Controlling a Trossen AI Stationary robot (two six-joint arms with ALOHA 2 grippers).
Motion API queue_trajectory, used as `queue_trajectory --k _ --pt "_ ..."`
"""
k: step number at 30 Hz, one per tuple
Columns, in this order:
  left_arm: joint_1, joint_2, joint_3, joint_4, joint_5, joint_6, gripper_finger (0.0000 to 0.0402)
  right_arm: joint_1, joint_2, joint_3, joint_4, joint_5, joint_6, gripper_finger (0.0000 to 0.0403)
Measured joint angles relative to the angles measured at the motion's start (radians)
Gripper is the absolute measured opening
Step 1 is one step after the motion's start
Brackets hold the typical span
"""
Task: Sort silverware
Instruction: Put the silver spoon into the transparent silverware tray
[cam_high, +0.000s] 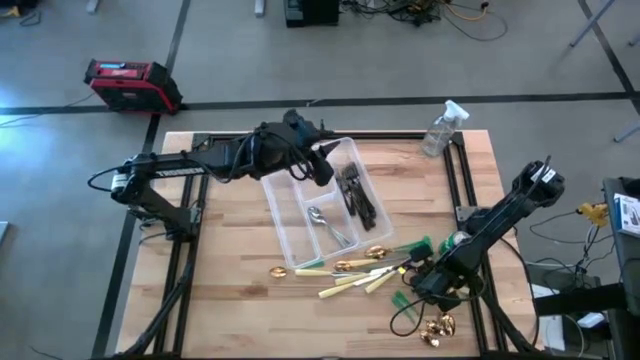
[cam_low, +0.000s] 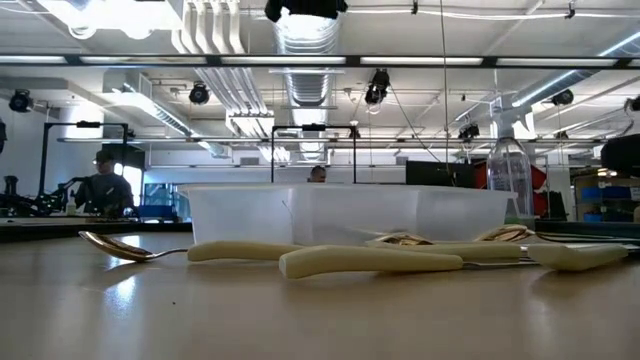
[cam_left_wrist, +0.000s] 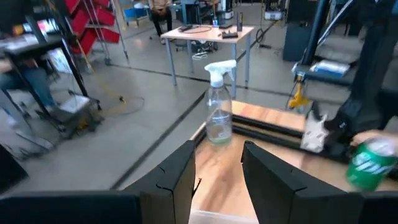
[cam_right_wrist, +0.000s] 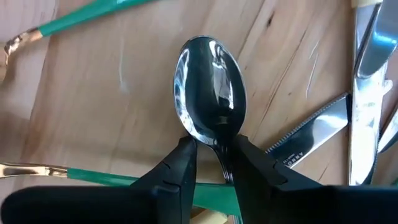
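Note:
A shiny silver spoon (cam_right_wrist: 208, 93) lies bowl up on the wooden table, among the loose silverware (cam_high: 365, 268) near the front: cream-handled knives (cam_low: 370, 262), green-handled pieces (cam_right_wrist: 87, 20) and gold spoons (cam_high: 438, 328). My right gripper (cam_right_wrist: 214, 152) points down over it, at the pile's right end (cam_high: 428, 280), closing on its neck. A clear tray (cam_high: 300, 215) holds dark forks (cam_high: 357, 195) and silver spoons (cam_high: 328, 225) in separate compartments. My left gripper (cam_left_wrist: 217, 174) hangs open over the tray's far end (cam_high: 322, 165), holding nothing. My right gripper is closing on the silver spoon's neck (cam_right_wrist: 219, 148), just below the bowl, between its two fingers. The fingers come from above, pointing down, and stand across the spoon. The spoon lies flat on the table, its handle hidden under the gripper.
A clear spray bottle (cam_high: 440, 128) stands at the table's far right corner. A green can (cam_high: 455, 240) stands beside the right arm. Serrated knife blades (cam_right_wrist: 317, 134) lie close to the silver spoon. Bare wood spreads over the table's left half (cam_high: 215, 260).

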Motion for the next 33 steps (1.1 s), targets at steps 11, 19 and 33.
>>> queue_trajectory --k 11,19,33 --pt "0.001 0.044 0.000 -0.095 0.156 0.237 0.0119 -0.132 0.019 0.021 0.094 0.033 0.248 0.0006" --pt "0.000 -0.092 -0.011 -0.407 0.238 0.273 0.0119 -0.262 0.019 0.123 0.093 0.156 0.335 0.0000" --pt "-0.001 -0.389 -0.414 -0.241 0.275 0.187 0.0119 -0.301 0.020 0.266 0.001 0.188 0.393 0.0000"
